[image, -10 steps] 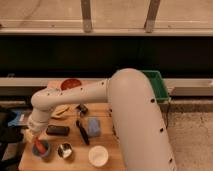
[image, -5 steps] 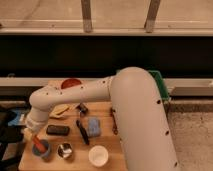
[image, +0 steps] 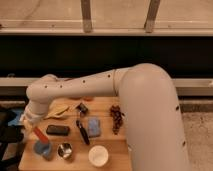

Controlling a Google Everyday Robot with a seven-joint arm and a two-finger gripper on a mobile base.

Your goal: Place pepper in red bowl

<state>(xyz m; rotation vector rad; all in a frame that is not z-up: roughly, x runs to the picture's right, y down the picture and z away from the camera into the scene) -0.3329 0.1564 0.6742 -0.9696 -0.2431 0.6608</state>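
Note:
My gripper (image: 32,125) hangs at the end of the white arm over the left end of the wooden table (image: 115,150). The slim red-orange pepper (image: 40,135) slants down from the gripper's tip, and its lower end is just above a blue cup-like container (image: 42,149). The gripper appears shut on the pepper's upper end. The red bowl is almost wholly hidden behind my forearm at the back of the table. Only a thin orange-red strip (image: 88,98) shows under the arm.
On the table are a black flat item (image: 57,130), a metal cup (image: 65,150), a white bowl (image: 98,155), a blue packet (image: 94,126), a dark utensil (image: 82,132), a brown cluster (image: 116,119) and a yellow item (image: 57,111). A dark object (image: 7,131) stands off the left edge.
The pepper has risen from inside the blue container to just above it, together with the gripper. My forearm now covers the red bowl.

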